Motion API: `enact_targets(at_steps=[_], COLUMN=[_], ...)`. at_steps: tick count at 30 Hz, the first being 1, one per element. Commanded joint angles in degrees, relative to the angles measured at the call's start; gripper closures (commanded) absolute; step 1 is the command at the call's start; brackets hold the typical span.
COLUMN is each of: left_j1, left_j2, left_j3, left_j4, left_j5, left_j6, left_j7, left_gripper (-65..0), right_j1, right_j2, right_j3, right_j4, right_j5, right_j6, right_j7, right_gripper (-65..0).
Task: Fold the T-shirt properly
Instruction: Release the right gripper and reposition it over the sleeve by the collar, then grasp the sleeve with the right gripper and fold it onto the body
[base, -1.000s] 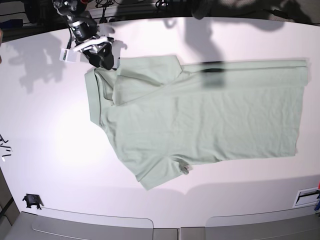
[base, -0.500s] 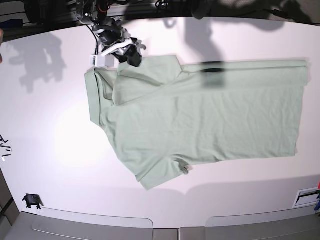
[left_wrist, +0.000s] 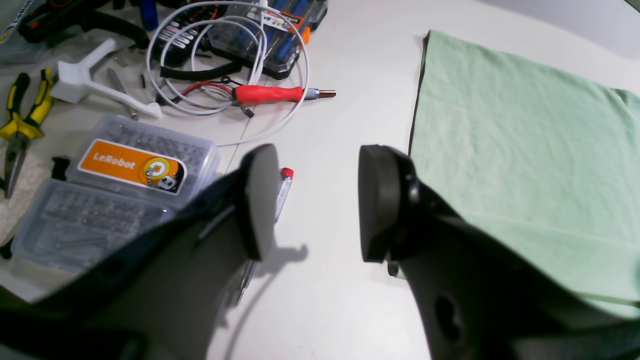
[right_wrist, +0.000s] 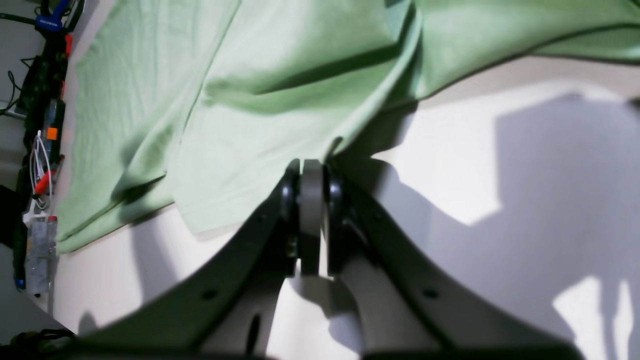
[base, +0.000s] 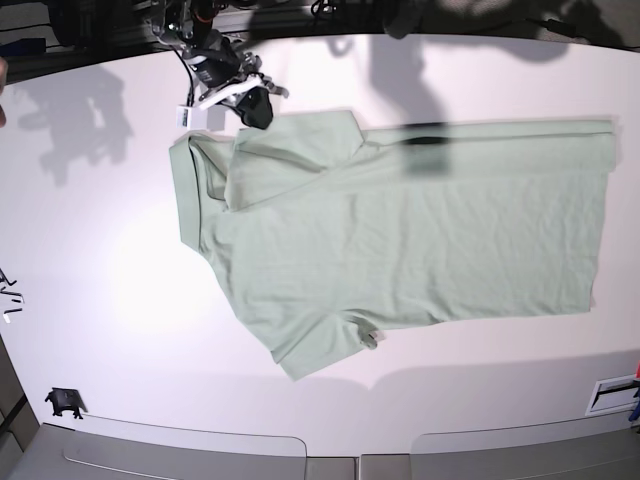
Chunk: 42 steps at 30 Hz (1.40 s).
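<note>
The pale mint-green T-shirt (base: 420, 230) lies flat on the white table, collar (base: 186, 190) to the left and hem to the right. Its upper sleeve (base: 295, 150) is folded in over the chest. My right gripper (base: 255, 108) stands at that sleeve's top edge. In the right wrist view the gripper (right_wrist: 312, 167) is shut, with the sleeve's edge (right_wrist: 280, 165) running into its tips. My left gripper (left_wrist: 317, 200) is open and hovers over bare table just beside the shirt's hem (left_wrist: 525, 150). It is outside the base view.
Left of the hem lie clear plastic boxes with an orange label (left_wrist: 132, 165), a red-handled screwdriver (left_wrist: 265, 93), a white cable (left_wrist: 225, 55), yellow pliers (left_wrist: 20, 115) and a red-capped pen (left_wrist: 284, 182). A white tag (base: 188, 117) hangs by the right gripper. A small black part (base: 63, 402) sits front left.
My right gripper moved right from beside the collar to the folded sleeve's top edge, and its jaws went from open to shut there. The shirt lies as before.
</note>
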Motion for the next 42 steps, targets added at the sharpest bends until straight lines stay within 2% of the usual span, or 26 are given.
enact_targets(at_steps=[1,5,12,14,20,23,24,26,28,33,37,39,40,42], left_j1=[0.17,0.17,0.17,0.17,0.17,0.2,0.2,0.2,0.17,0.2,0.2,0.2,0.2,0.2], left_j2=[-1.73,-1.75,-1.75,-1.75,-1.75,-1.75,-1.75,-1.75,-1.75,-1.73,-1.6,-1.25,-0.92,-0.26], left_j3=[-0.68,-0.68,-0.7,-0.68,-0.7,-0.7,-0.7,-0.7,-0.7,-0.68,-0.57,-0.57,-0.5,0.28], left_j4=[0.94,0.94,0.94,0.94,0.94,0.94,0.94,0.94,0.94,0.94,0.94,0.94,0.94,0.94], left_j5=[-1.14,-1.14,-1.14,-1.11,-1.11,-1.11,-1.11,-1.11,-1.11,-1.16,-2.93,-6.58,-8.76,-12.55], left_j6=[-0.2,-0.2,-0.2,-0.17,-0.2,-0.2,-0.2,-0.2,-0.2,-0.2,-0.44,-4.46,-6.11,-6.11], left_j7=[-1.7,-1.7,-1.7,-1.68,-1.68,-1.66,-1.66,-1.66,-1.66,-1.55,0.5,3.61,5.09,7.37], left_gripper=[-24.3,-24.3,-24.3,-24.3,-24.3,-24.3,-24.3,-24.3,-24.3,-24.3,-24.2,-22.8,-20.6,-12.8], right_j1=[0.46,3.15,11.56,14.12,20.39,22.4,22.84,23.21,23.21,23.23,23.34,23.32,23.3,23.26], right_j2=[0.11,-0.35,-2.75,-3.04,-3.02,-3.04,-3.02,-3.02,-3.02,-2.99,-3.02,-2.99,-2.99,-2.99], right_j3=[0.2,0.17,-2.6,-4.85,-11.47,-12.87,-13.05,-13.03,-13.0,-12.85,-12.11,-10.75,-9.94,-7.82], right_j4=[0.83,0.85,0.83,0.83,0.83,0.83,0.83,0.83,0.83,0.83,1.03,2.08,3.06,5.55], right_j5=[1.05,4.33,3.02,0.11,-13.92,-17.38,-17.55,-17.53,-17.53,-17.51,-17.25,-16.59,-15.54,-12.87], right_j6=[1.38,4.35,5.9,5.9,5.75,5.75,5.75,5.68,5.49,5.49,5.57,5.6,5.62,5.7], right_j7=[1.18,1.11,1.18,2.21,9.14,10.64,10.99,11.52,12.04,12.76,12.59,10.34,8.09,3.04], right_gripper=[0.0,0.0,0.0,0.0,0.0,0.0,-3.0,-17.0,-24.5,-25.0,-24.9,-24.8,-24.8,-21.2])
